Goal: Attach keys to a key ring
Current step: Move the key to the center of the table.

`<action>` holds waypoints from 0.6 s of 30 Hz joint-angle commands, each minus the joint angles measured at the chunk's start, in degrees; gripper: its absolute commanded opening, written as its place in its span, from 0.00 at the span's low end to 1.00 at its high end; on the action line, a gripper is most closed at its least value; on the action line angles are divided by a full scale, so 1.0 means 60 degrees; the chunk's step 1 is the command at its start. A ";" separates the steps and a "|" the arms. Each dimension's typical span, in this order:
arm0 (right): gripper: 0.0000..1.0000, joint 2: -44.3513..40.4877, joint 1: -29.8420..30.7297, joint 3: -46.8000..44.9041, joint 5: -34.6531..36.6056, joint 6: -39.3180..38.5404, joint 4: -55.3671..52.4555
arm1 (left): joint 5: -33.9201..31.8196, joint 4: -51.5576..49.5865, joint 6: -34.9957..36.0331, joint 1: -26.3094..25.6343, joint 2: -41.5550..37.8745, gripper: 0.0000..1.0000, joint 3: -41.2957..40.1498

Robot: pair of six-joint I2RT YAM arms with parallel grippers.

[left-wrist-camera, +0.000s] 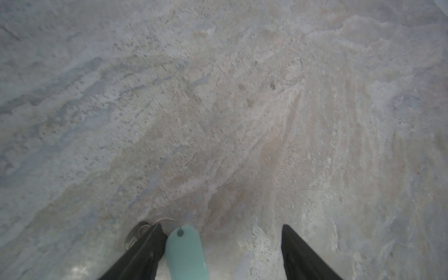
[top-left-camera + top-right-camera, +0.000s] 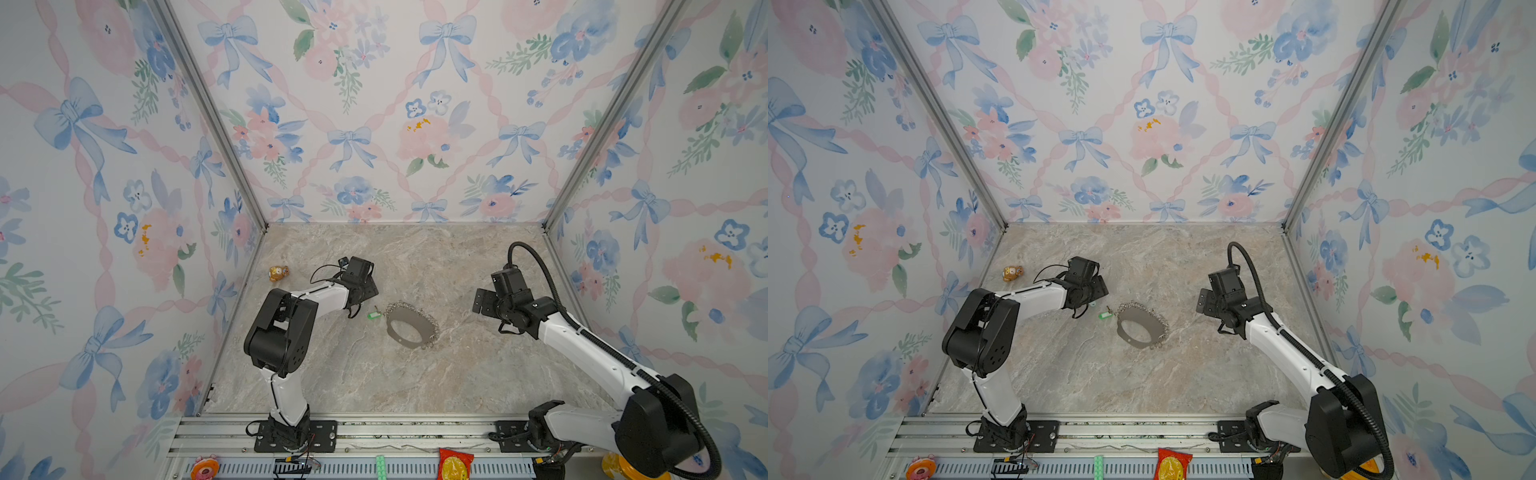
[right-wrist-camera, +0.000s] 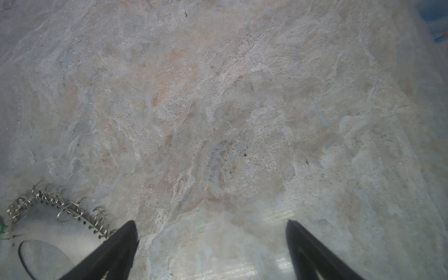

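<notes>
Progress, as judged: early, with no key confirmed on.
- Resting on the worktop (image 2: 415, 374): all task parts.
- Flat near mid-worktop, between the two arms: the key ring (image 2: 411, 316), ungripped.
- Against its fringe of small rings, on the side toward the left arm (image 2: 324, 293): the bright green key (image 2: 374, 316). Hooked on or only touching, cannot tell.
- Loose, near the key ring but apart from it: the mint-tagged key (image 1: 185, 252), unattached.
- Remaining: grasp, carry across, thread onto a small ring.

Pose:
- Left arm: folds at the elbow, wrist pitched down over the mint-tagged key.
- Left jaws: released, straddling the tag, one finger (image 1: 145, 249) touching it, the other clear.
- Right arm (image 2: 590, 345): reaches in well above the worktop, just beside the key ring.
- Right jaws: released wide, empty.
</notes>
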 commanded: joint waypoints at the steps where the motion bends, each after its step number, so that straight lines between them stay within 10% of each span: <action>1: 0.97 -0.0060 -0.0072 -0.0116 0.0040 -0.0072 -0.0215 | 0.0110 -0.0017 0.0288 0.0037 0.0306 0.73 0.0219; 18: 0.97 -0.0054 -0.0221 -0.0018 0.0071 -0.0167 -0.0300 | 0.0692 -0.0033 0.0790 -0.0575 0.1793 0.72 0.1297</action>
